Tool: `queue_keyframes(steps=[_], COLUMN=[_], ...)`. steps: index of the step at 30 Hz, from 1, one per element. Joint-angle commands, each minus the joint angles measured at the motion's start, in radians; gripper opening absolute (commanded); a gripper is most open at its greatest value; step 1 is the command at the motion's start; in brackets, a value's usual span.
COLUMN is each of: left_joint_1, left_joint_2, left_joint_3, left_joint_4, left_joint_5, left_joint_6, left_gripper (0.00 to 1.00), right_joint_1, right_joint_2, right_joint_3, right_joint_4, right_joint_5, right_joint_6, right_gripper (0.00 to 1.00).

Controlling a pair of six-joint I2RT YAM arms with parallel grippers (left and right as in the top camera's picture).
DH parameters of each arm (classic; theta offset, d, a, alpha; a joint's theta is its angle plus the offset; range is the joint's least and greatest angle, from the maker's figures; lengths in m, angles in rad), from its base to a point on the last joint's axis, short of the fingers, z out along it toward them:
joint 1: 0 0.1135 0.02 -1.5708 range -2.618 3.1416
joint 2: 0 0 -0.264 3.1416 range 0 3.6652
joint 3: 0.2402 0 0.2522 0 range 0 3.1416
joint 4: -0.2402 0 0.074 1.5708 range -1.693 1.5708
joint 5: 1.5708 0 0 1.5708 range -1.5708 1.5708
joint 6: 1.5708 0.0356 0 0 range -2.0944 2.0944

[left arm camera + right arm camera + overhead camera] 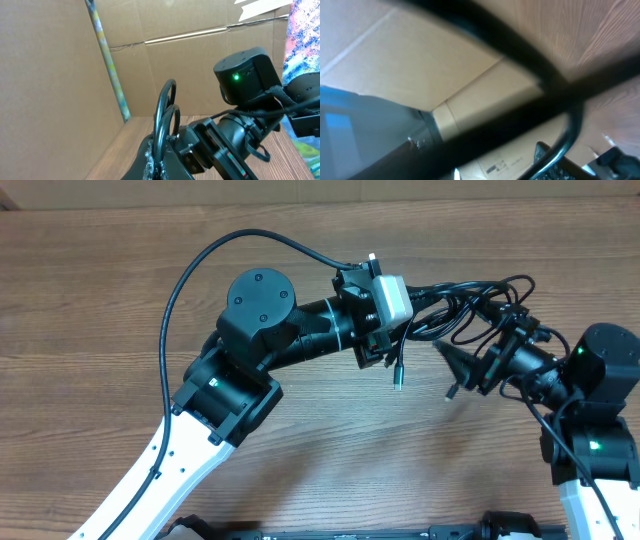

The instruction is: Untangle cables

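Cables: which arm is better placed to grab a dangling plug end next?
Right, probably. Seen overhead, the right fingers sit beside a dangling plug, while the left fingers appear to grip loops of the cables.

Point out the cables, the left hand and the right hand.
cables point(478, 286): overhead, upper strand.
left hand point(412, 318): overhead, fingertips beyond the white camera point(391, 300).
right hand point(452, 358): overhead, dark tapered tip.

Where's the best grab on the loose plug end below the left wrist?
Pinch the thin cord just above the plug, coming in from the arms' base side. That tail runs straight and alone there, clear of the tangled cables.
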Motion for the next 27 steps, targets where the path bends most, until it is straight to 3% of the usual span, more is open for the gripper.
queue_keyframes(steps=[1,9,15,22,27], left_joint_1=[0.008,0.010,0.010,0.011,0.011], left_joint_2=[-0.015,-0.015,-0.015,-0.015,-0.015], left_joint_3=[0.019,0.019,0.019,0.019,0.019], left_joint_4=[0.008,-0.009,-0.050,-0.138,-0.168], left_joint_5=[0.014,-0.047,-0.118,-0.483,-0.635], left_joint_6=[-0.003,-0.003,-0.004,-0.114,-0.124], left_gripper=[0.04,0.04,0.04,0.04,0.04], right_joint_1=[-0.001,-0.001,-0.001,-0.001,-0.001], right_joint_2=[0.010,0.010,0.010,0.009,0.009], right_joint_3=[0.011,0.011,0.011,0.011,0.011], right_joint_4=[0.051,0.064,0.085,0.158,0.240], right_joint_5=[-0.019,-0.047,-0.069,-0.099,-0.127], right_joint_6=[0.102,0.090,0.015,-0.110,-0.164], right_gripper=[0.51,0.04,0.04,0.04,0.04])
